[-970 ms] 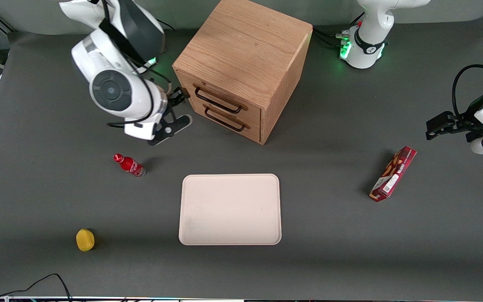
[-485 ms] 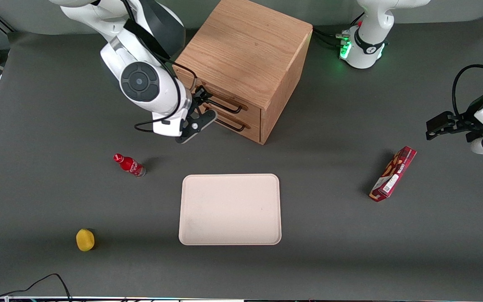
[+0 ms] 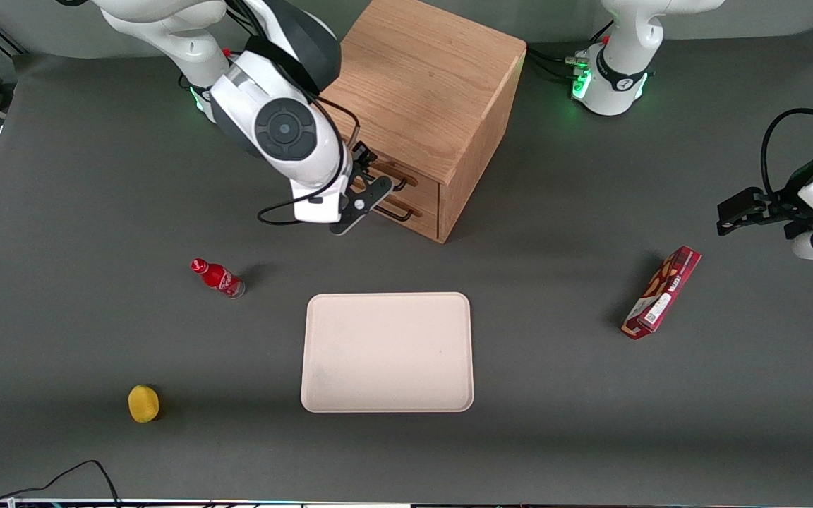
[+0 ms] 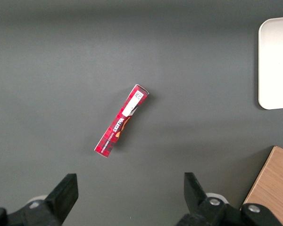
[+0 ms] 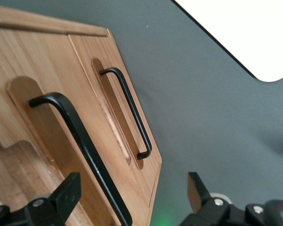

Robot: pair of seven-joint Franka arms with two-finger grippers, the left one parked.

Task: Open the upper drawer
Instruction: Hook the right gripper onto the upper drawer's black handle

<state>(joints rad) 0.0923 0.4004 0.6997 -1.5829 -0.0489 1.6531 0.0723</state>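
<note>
Two drawers sit shut in the wooden cabinet (image 3: 413,113), one above the other, each w/ a thin dark bar handle. The upper drawer (image 3: 406,178) is flush w/ the cabinet front, its handle (image 5: 80,155) running along a shallow recess in the oak face. The lower drawer (image 5: 118,113) is flush too, its own handle just beneath.

The right arm's gripper (image 3: 364,185) hangs directly in front of the cabinet's drawer face, at the upper handle's height, nearer the working arm's end of that handle. The fingers (image 5: 66,193) are spread apart, released, nothing between them. In the wrist view the upper handle's bar passes next to one finger, inside the gap; can't tell if it touches.

On the bench (image 3: 590,423), nearer the front camera than the cabinet: a pale tray (image 3: 387,351), bare. A small red bottle (image 3: 217,277) stands upright toward the working arm's end, beside the tray but well apart from it. A yellow object (image 3: 143,403), round-ish, sits nearer the camera still. A red snack box (image 3: 662,292) lies toward the parked arm's end.
</note>
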